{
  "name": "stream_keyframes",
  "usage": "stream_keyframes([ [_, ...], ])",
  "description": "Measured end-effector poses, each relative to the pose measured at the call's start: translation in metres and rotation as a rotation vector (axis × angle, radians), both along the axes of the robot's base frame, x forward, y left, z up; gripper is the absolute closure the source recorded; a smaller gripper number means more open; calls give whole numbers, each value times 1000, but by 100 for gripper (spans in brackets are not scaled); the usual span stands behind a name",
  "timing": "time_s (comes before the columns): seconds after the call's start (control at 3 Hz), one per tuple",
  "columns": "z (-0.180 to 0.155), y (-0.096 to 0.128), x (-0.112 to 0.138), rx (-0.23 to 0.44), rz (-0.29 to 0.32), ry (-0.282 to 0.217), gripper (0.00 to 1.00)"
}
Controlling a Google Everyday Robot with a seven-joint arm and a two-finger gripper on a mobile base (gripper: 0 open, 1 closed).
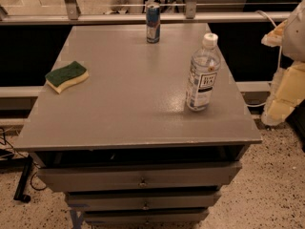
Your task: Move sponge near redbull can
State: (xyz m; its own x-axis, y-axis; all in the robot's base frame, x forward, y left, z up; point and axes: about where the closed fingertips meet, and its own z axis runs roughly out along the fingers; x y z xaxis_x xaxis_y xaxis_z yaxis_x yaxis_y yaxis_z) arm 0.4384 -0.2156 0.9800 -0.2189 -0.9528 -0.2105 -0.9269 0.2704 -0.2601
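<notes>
Reaching from beside the grey bench (133, 104), the pincer (279, 104), fully open, may topple the clear plastic bottle (202, 75) before the green-topped yellow sponge (66, 76).

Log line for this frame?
green-topped yellow sponge: left on grey cabinet top, untouched | blue-silver redbull can: far edge, upright | end effector: beyond cabinet's right side

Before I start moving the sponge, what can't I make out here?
The end effector: camera view, right of the cabinet, partly cut off by the frame's right edge.
The redbull can: camera view, far edge, lettering too small to read.
The water bottle: small label print unreadable.
The top drawer: inside hidden by the cabinet's top, dark.
</notes>
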Motion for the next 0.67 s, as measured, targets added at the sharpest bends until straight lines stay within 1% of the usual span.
stream_keyframes([
  [0.33, 0, 0, 0, 0, 0, 0, 0],
  [0.67, 5, 12, 5, 12, 25, -31, 0],
])
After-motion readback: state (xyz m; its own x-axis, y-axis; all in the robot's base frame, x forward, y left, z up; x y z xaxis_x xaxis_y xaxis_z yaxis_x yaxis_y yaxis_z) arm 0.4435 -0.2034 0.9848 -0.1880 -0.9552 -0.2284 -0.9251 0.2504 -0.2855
